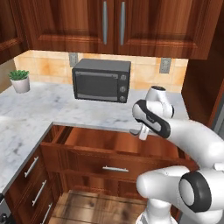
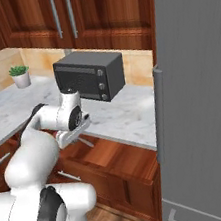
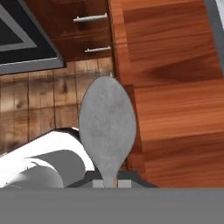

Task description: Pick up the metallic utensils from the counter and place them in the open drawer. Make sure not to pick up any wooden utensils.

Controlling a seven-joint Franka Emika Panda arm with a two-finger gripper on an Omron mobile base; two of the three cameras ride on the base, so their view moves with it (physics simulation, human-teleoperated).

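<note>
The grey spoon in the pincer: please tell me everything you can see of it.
The spoon looks like dull silver-grey metal, with a smooth oval bowl narrowing to a thin neck. The shut pincer grips it at that neck; its handle sticks out past the fingers on the other side. Its bowl points away from the hand, hanging over the front edge of the open drawer, touching nothing else.

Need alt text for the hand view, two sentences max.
The end effector is shut on the handle of a grey metal spoon, whose bowl points away over the front edge of an open wooden drawer. Plank floor and handled cabinet fronts lie beyond.
</note>
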